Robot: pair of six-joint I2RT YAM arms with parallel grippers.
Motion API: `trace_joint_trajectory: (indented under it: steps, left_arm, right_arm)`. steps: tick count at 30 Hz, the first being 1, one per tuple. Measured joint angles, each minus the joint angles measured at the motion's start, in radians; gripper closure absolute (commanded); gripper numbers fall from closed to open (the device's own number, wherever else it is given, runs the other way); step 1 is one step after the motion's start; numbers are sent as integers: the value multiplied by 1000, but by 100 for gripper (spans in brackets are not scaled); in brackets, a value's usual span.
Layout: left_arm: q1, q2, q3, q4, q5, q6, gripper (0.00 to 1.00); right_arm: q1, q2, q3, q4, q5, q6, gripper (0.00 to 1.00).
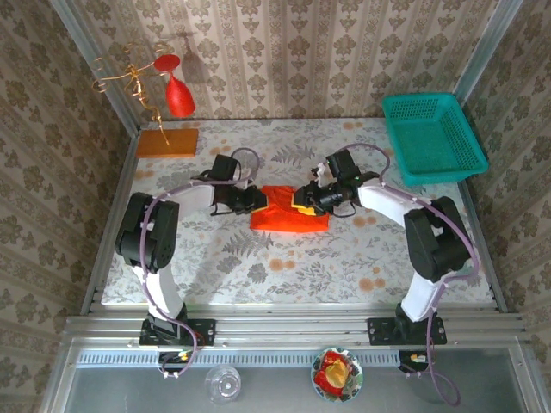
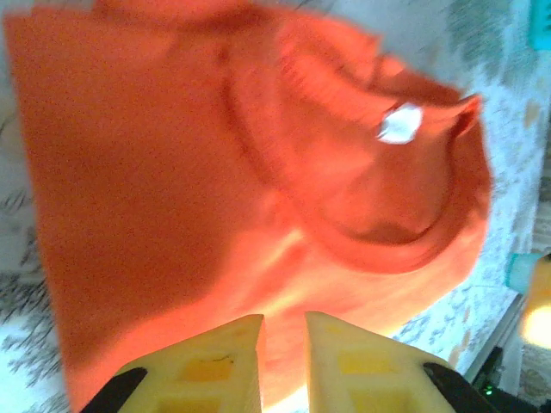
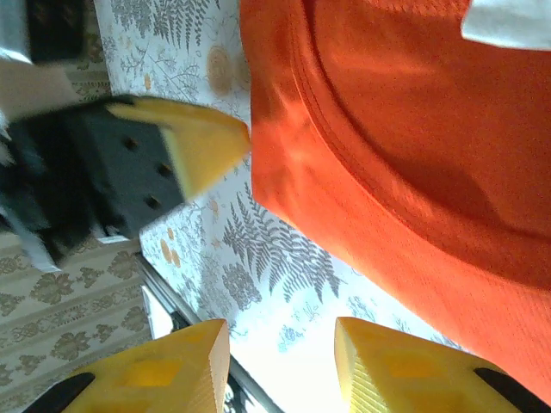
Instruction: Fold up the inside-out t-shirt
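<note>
The left claw [image 2: 284, 318] has its two yellow fingers [image 2: 225, 361] almost together, with a slim gap between them. Its own camera shows orange cloth behind that gap, but I cannot tell whether any cloth is pinched. The right claw [image 3: 280, 325] stands open, with bare flowered tabletop [image 3: 284, 275] between its fingers and nothing held.

Just beyond the left claw lies the t-shirt [image 2: 155, 172], bright orange-red. Its rounded neckline and a small white label [image 2: 400, 123] show up close. The right wrist camera gives what that view cannot: the left claw's yellow tip meeting the shirt's edge, with the neckline seam running alongside.

From above, the shirt is a compact, wrinkled rectangle in the middle of the tabletop, with the left claw at its left end and the right claw at its right end. This view also takes in a green basket [image 1: 432, 133] at the far right corner. At the far left, well apart from the shirt, are an orange-brown board [image 1: 166, 142] and a red wine glass [image 1: 179, 96].
</note>
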Motion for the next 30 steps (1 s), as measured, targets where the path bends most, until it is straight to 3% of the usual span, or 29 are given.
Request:
trace_joint_trajectory:
  steps: [8,16,30]
  left_arm:
    - [-17,80,158,11,21,-11,79]
    - [-1,242,174,17,27,-32,77]
    - [63,-19,48,15,-40,6,54]
  right_arm:
    - [-40,-17,-130,2,50,-16,62]
    - [-86,65,-165,17,120,-24,62]
    - [-86,34,-163,-4,139,-24,61]
